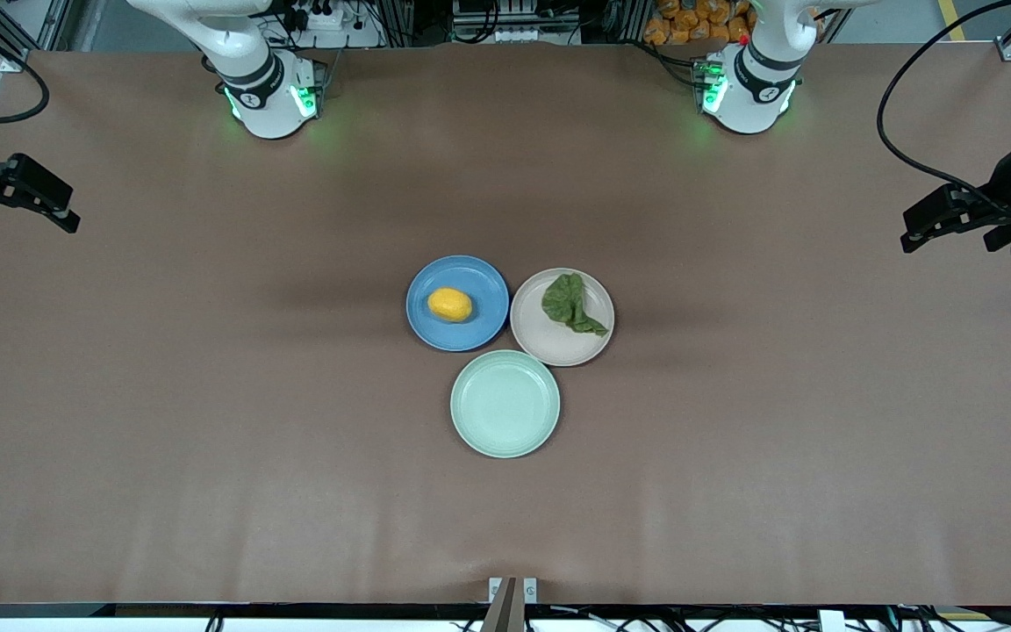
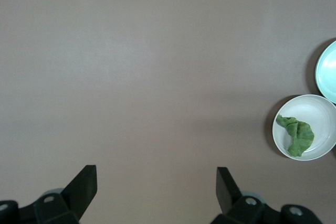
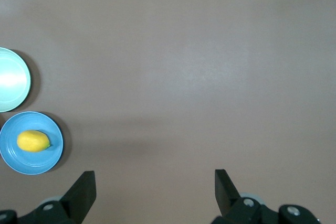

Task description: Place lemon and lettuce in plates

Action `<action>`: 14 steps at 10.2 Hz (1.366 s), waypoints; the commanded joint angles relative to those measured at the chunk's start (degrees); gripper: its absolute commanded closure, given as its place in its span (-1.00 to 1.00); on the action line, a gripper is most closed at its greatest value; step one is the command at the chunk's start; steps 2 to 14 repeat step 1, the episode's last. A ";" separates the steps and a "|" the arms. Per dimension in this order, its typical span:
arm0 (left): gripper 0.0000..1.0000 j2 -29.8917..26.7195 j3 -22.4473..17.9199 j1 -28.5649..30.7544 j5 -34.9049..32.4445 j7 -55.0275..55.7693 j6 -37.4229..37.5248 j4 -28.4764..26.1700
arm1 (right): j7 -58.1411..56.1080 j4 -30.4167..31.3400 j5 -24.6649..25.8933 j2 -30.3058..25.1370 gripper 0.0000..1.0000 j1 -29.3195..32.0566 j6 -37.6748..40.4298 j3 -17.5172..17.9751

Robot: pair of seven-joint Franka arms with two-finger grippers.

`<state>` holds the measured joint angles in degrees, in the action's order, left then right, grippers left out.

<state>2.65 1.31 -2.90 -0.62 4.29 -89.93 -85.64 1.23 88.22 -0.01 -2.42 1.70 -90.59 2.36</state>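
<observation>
While both arms hang back at the ends of the table, the work in the middle looks finished. Nearest the front camera sits the mint plate (image 1: 505, 404), with nothing on it; it seems to be a spare, not part of the job. Just farther off, two more plates lie side by side, almost touching each other and the mint one. The blue plate (image 1: 457, 303), toward the right arm's end, holds the lemon (image 1: 450, 305), lying on its side close to the centre, where it is unlikely to roll off over the rim. The white plate (image 1: 562, 317), toward the left arm's end, holds the lettuce (image 1: 570, 304), a crumpled leaf resting wholly inside the rim, its tail pointing toward the rim.

Well apart from the plates, the right gripper (image 3: 155, 187) hovers over bare table at its own end, fingers spread wide and holding nothing. The left gripper (image 2: 156, 184) does the same at its end, also spread and empty. I judge both arms parked clear so the plates stay undisturbed, and the task complete.
</observation>
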 commanded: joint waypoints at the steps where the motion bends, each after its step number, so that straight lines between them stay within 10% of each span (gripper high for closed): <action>1: -1.00 -0.98 -0.08 0.00 -0.96 -1.12 0.72 -0.50 | -0.35 -1.56 -1.13 0.66 -1.00 1.11 1.12 0.62; 14: -1.00 -0.98 -0.08 0.00 -0.96 -1.12 0.72 -0.50 | -0.35 -1.56 -1.13 0.66 -1.00 1.11 1.12 0.62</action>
